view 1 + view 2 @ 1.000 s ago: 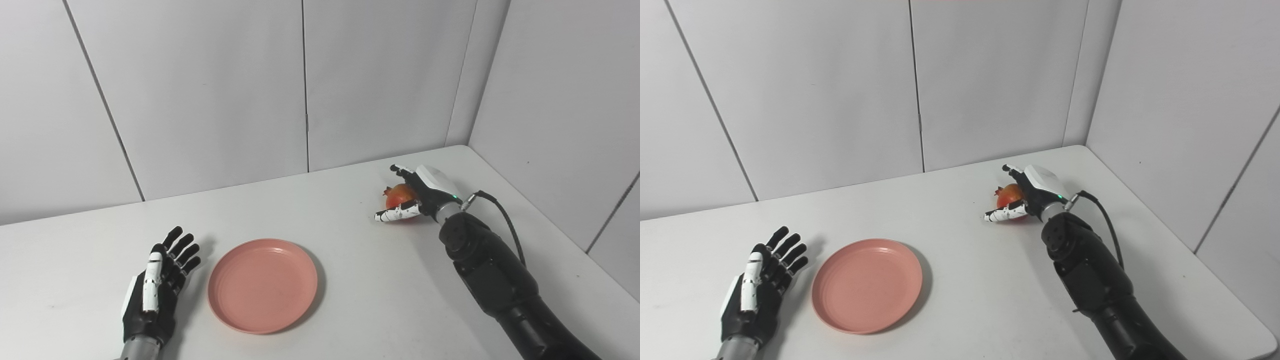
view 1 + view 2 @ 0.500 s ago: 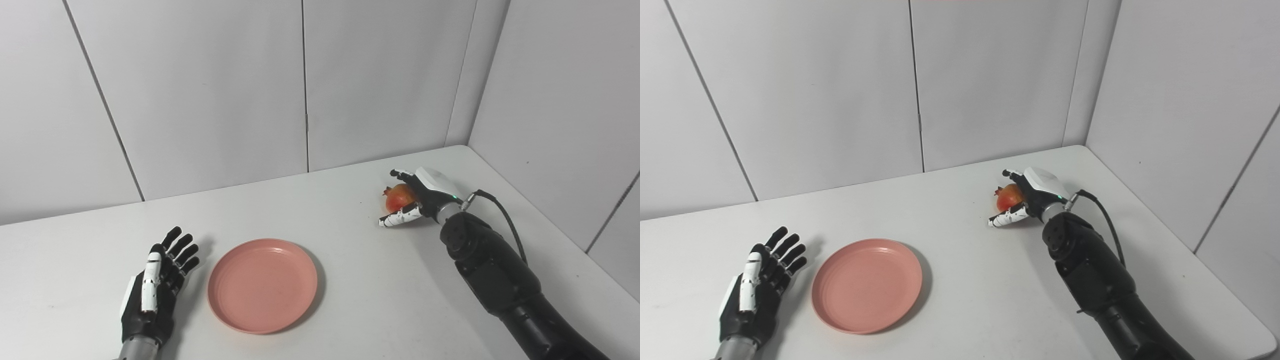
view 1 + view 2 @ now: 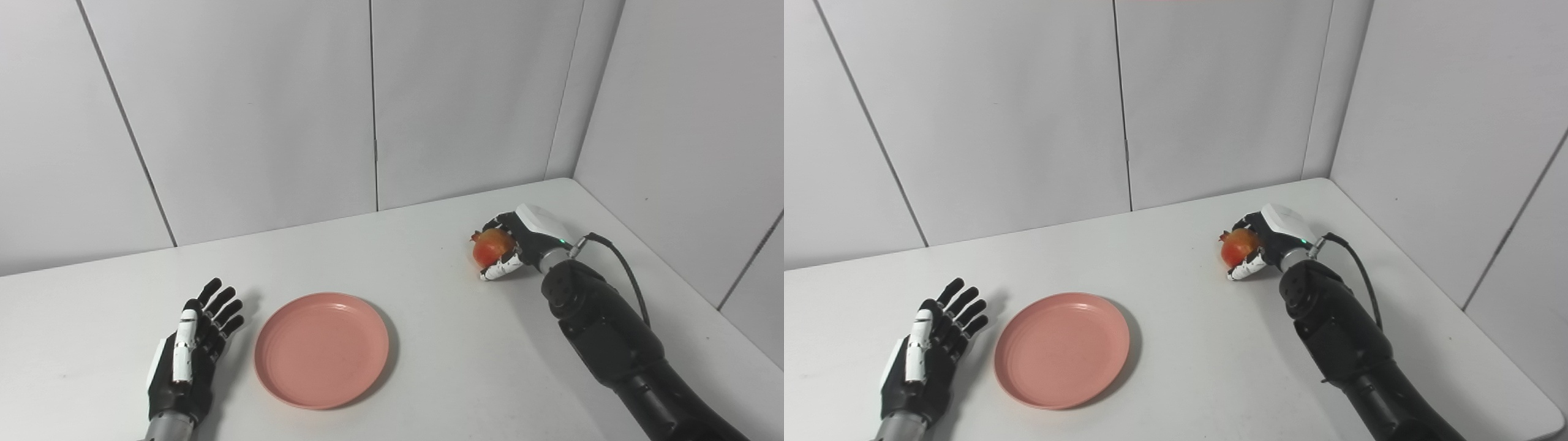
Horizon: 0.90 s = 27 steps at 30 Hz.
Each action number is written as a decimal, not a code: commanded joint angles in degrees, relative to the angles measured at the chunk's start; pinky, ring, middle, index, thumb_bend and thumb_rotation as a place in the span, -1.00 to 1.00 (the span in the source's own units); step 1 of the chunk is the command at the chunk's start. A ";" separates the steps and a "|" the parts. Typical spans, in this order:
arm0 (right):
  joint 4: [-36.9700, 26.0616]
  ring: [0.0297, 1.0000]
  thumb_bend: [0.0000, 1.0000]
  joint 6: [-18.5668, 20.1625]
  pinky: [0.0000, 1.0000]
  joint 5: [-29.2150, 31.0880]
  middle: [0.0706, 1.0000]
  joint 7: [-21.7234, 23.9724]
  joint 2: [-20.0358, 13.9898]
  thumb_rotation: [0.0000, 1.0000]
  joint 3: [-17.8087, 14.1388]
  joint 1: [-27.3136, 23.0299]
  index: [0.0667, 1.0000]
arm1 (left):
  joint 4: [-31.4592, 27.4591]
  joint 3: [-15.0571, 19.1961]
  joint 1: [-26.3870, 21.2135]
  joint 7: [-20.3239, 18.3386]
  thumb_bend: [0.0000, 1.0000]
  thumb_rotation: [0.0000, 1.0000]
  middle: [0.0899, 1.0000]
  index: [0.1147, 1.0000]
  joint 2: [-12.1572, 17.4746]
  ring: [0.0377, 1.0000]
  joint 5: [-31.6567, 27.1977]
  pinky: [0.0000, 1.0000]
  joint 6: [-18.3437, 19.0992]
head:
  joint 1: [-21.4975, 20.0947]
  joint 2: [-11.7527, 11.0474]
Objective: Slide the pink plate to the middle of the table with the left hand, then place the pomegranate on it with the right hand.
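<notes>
The right hand [image 3: 520, 245] sits at about two o'clock on the white worktop [image 3: 441, 367], its fingers [image 3: 499, 269] curled around the red pomegranate [image 3: 492, 247] — clamped on the fruit from behind and below. The pink plate [image 3: 321, 349] lies near the worktop's front, left of centre. Just beside it at nine o'clock rests the left hand [image 3: 187, 361] — fingers apart, holding nothing, clear of the rim.
</notes>
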 commanded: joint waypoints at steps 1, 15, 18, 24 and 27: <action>-0.92 0.00 0.33 -1.14 -0.12 0.27 0.08 -2.12 -1.18 -0.80 -1.06 -1.68 0.07 | 0.31 -0.05 0.42 0.30 -0.18 1.00 0.73 0.69 0.16 0.72 -0.37 0.72 2.17 | 0.07 0.01; -4.63 -0.05 0.03 -2.84 -0.11 7.92 -0.02 -5.76 1.16 -0.77 -5.75 -0.55 0.02 | 0.82 -0.38 0.15 0.72 -0.19 1.00 0.72 0.68 -0.06 0.71 0.41 0.71 1.79 | 1.09 0.02; -7.22 -0.04 0.02 -1.37 -0.09 8.22 -0.02 -5.56 1.34 -0.73 -6.26 -0.40 0.02 | 0.41 -0.55 0.24 0.89 -0.19 1.00 0.73 0.69 -0.21 0.72 0.51 0.71 2.09 | 1.53 0.03; -14.46 -0.07 0.03 -0.07 -0.14 9.49 -0.03 -4.27 1.88 -0.73 -7.25 0.54 0.00 | -0.23 -0.80 0.39 1.61 -0.20 1.00 0.71 0.68 -0.74 0.70 0.81 0.70 2.54 | 2.54 -0.12; -19.15 -0.07 0.03 1.87 -0.14 9.30 -0.04 -3.10 2.54 -0.72 -6.82 1.00 -0.01 | -0.45 -1.17 0.47 1.80 -0.20 1.00 0.72 0.68 -0.95 0.71 1.08 0.71 2.70 | 3.85 -0.19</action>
